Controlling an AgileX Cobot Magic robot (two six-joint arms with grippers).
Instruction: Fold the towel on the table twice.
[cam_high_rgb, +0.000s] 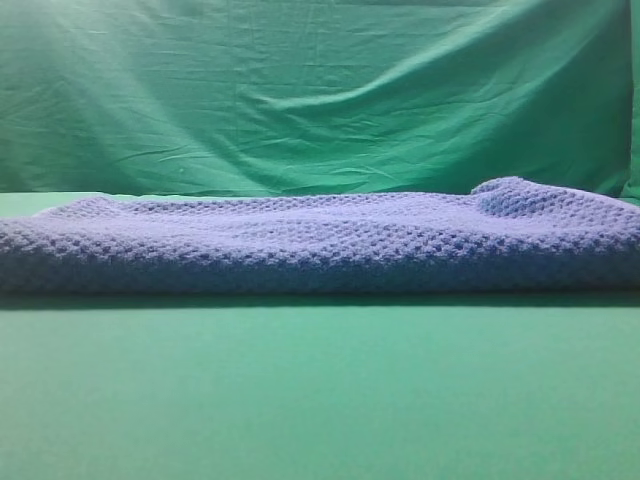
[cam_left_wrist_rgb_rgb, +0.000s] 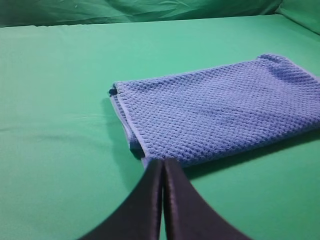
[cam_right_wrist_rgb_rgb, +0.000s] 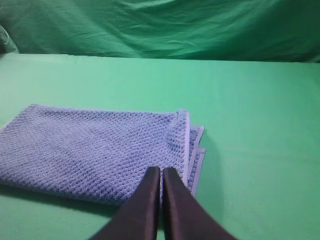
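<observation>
The blue-grey waffle-knit towel (cam_high_rgb: 320, 245) lies folded in layers as a long band across the green table (cam_high_rgb: 320, 400). Neither gripper shows in the exterior high view. In the left wrist view my left gripper (cam_left_wrist_rgb_rgb: 163, 161) is shut, its tips at the near edge of the towel (cam_left_wrist_rgb_rgb: 220, 110) close to its left corner. In the right wrist view my right gripper (cam_right_wrist_rgb_rgb: 161, 170) is also shut, its tips over the near edge of the towel (cam_right_wrist_rgb_rgb: 90, 145) beside the layered right end. I see no cloth lifted by either gripper.
A wrinkled green backdrop cloth (cam_high_rgb: 320, 90) hangs behind the table. Bare green table surface (cam_left_wrist_rgb_rgb: 60, 100) lies left of the towel, and bare surface (cam_right_wrist_rgb_rgb: 260, 125) lies right of it and in front.
</observation>
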